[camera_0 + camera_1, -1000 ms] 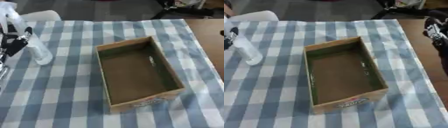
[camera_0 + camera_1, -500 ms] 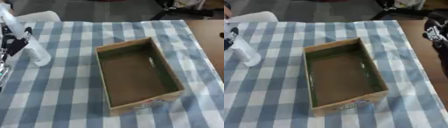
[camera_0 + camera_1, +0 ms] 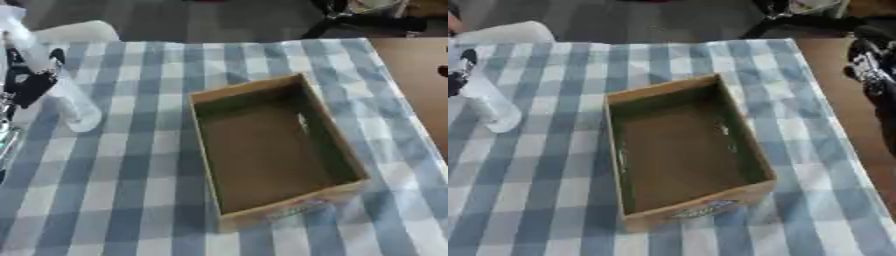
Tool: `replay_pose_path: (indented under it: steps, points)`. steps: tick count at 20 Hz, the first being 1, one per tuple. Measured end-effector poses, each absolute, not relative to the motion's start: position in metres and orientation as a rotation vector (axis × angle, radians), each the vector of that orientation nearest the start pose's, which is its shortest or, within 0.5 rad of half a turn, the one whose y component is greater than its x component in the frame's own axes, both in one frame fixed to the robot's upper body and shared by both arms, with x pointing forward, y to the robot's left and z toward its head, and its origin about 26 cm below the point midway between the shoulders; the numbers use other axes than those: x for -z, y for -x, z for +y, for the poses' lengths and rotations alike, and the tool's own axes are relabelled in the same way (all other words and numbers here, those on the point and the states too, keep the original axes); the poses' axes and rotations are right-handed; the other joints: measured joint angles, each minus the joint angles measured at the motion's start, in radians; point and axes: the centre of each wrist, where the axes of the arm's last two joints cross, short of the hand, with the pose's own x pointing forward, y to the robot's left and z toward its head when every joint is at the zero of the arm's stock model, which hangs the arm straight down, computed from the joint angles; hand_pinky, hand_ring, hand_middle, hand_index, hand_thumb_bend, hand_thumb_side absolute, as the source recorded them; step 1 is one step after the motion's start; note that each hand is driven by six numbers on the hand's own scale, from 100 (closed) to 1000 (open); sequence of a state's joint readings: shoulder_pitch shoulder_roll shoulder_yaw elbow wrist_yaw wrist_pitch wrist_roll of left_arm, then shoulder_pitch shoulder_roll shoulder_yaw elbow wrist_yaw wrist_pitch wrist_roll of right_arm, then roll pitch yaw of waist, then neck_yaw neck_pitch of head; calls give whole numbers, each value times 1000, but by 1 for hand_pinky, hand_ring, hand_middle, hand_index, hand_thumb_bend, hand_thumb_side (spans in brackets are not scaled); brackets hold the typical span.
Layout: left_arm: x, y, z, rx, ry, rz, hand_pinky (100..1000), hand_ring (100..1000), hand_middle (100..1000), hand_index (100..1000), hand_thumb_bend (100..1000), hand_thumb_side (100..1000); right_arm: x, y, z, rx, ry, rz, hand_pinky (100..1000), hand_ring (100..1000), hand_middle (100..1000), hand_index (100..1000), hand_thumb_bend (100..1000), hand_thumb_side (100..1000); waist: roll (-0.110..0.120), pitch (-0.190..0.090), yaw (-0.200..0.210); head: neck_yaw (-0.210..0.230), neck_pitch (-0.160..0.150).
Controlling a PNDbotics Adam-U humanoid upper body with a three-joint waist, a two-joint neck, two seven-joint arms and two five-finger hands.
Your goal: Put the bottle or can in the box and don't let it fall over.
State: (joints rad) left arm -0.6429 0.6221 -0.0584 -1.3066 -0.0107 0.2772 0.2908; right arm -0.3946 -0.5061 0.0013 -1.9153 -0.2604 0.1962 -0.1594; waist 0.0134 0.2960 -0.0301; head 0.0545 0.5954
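At the left edge of the frame the left hand point(image 3: 28, 82) has its dark fingers curled round a clear plastic bottle point(image 3: 68, 100), which leans with its base near the blue-and-white checked tablecloth point(image 3: 131, 175). The open cardboard box point(image 3: 271, 150) sits at centre, apart from the bottle. The right hand point(image 3: 870, 70) shows at the right edge; whether its fingers are open I cannot tell

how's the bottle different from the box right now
The bottle is clear and see-through; the box is brown cardboard. The bottle is slim and leans in the left hand near the table's left edge; the box is wide, low and lies flat in the middle, touched by neither hand. The box is open-topped and empty, so the bottle is not in it yet. Both are over the blue checked cloth.
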Motion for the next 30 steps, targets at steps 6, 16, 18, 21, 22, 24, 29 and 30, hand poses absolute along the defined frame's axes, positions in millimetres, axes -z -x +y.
replay_pose_path:
  steps: [6,16,18,21,22,24,29,30]
  points:
    - [-202,-413,348,193,-775,-1700,527,776,741,834,354,563,-229,-318,-285,-217,154,-2090,924,1000,1000,883,100,549,-1,1,-2,4,-4]
    - [-200,-417,344,203,-763,-1698,530,775,754,815,343,565,-229,-318,-285,-213,146,-2089,924,1000,1000,884,100,554,-2,7,-6,6,-10]
    - [-199,-418,345,203,-763,-1695,532,772,750,809,336,564,-229,-318,-284,-212,146,-2088,925,1000,1000,884,100,555,-2,7,-6,5,-10]
    - [-198,-418,342,201,-755,-1696,534,771,749,803,333,561,-228,-318,-284,-208,142,-2087,925,1000,1000,884,100,558,-2,9,-6,5,-10]
    - [-197,-419,342,202,-754,-1695,534,771,749,801,332,559,-228,-318,-284,-207,141,-2087,925,1000,1000,884,100,559,-2,10,-7,5,-10]
    - [-198,-420,341,205,-752,-1698,532,767,743,795,325,553,-228,-319,-283,-206,141,-2086,925,1000,1000,884,100,558,-1,13,-8,5,-10]
    - [-195,-421,340,190,-726,-1689,527,745,719,778,284,509,-228,-319,-283,-207,140,-2085,925,1000,1000,885,100,557,-2,13,-10,5,-10]
    - [-194,-422,340,185,-717,-1686,527,742,718,774,280,503,-228,-319,-283,-207,140,-2085,925,1000,1000,885,100,557,-2,13,-10,5,-10]
